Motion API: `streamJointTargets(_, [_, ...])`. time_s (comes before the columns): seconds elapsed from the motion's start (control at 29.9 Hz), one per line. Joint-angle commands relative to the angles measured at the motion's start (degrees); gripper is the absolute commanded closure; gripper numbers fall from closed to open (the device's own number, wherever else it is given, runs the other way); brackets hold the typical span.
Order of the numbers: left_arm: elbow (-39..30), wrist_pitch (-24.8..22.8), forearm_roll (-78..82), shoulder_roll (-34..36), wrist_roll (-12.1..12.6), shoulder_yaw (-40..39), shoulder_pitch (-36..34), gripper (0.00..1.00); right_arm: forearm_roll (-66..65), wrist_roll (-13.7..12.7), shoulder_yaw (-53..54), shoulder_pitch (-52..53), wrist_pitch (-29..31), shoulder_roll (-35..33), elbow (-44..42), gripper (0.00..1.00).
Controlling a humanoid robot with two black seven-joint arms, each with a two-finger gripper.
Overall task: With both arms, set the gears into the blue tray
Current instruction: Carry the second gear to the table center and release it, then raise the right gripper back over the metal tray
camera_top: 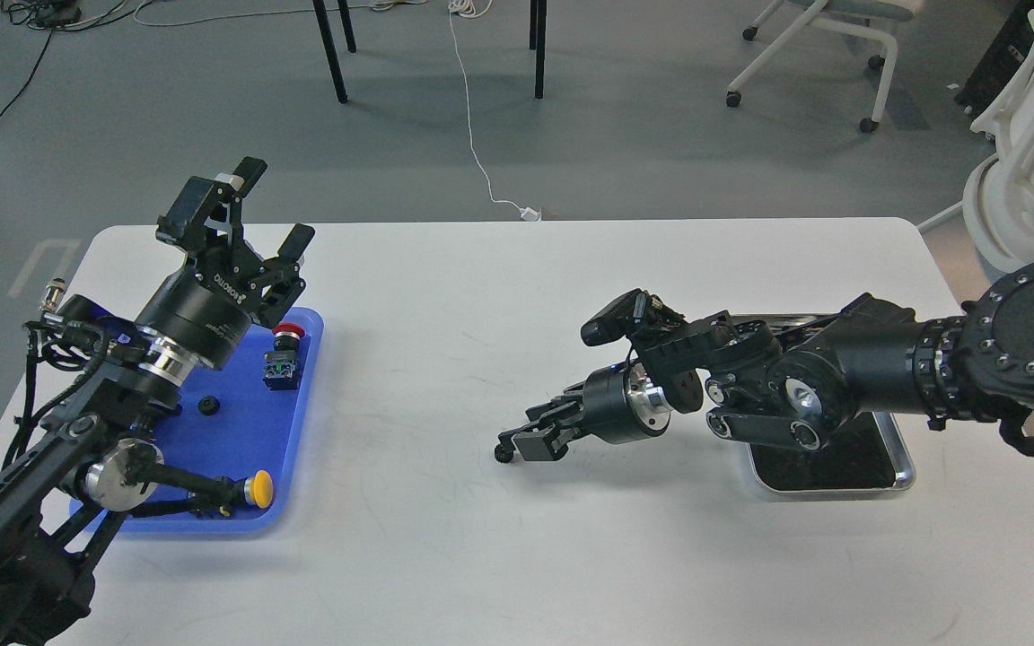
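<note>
The blue tray [243, 440] lies at the table's left end, and one small black gear [207, 406] rests on it. My left gripper [274, 206] hangs open and empty above the tray's far edge. A second gear [503, 455] sits on the white table near its middle, right at the tip of my right gripper [520, 442]. That gripper is low over the table and points left. I cannot tell whether its dark fingers still pinch the gear.
On the blue tray there are also a red-capped push-button switch [284, 350] and a yellow-capped one [257, 490]. A steel tray with a black liner [898, 471] lies under my right forearm. Chair legs and cables are on the floor beyond the table.
</note>
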Motion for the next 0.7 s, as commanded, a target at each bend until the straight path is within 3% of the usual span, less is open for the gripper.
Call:
streamJointTargets(0.0, [0.0,0.5,0.0,0.4,-0.1,0.0,-0.1,0.02,0.4,0.0,3.2,1.0,0.3,-6.9,2.5,0.04])
streamJointTargets(0.23, [-0.2,-0.1,0.5,3.4,-0.4,0.3,-0.9,0.02,9.0,0.0,16.8,-3.4,0.7,-25.0,9.8,0.03])
streamJointTargets(0.33, [-1.4,-0.1,2.4,4.9,-3.1,1.1,-1.7,0.02,19.6,0.0,26.4,-10.0,0.6,-30.8,12.3,0.03])
streamJointTargets(0.37, [-1.4,-0.1,2.4,4.9,-3.1,1.1,-1.7,0.02,19.6,0.0,26.4,-10.0,0.6,-30.8,12.3,0.03])
streamJointTargets(0.43, [-3.9,-1.0,8.4,5.7,-5.2,2.2,-2.8,0.02,30.3,0.0,39.7,-20.0,0.6,-32.7,12.9,0.03])
streamJointTargets(0.57, [-5.0,-5.4,19.7,5.5,-5.7,6.0,-6.1,0.02,40.2,0.0,58.8,-33.1,0.7,-32.5,12.9,0.03])
streamJointTargets(0.67, [-5.8,-5.6,30.7,5.2,-5.8,11.6,-9.9,0.02,48.8,0.0,68.8,-40.3,1.6,-32.3,13.6,0.03])
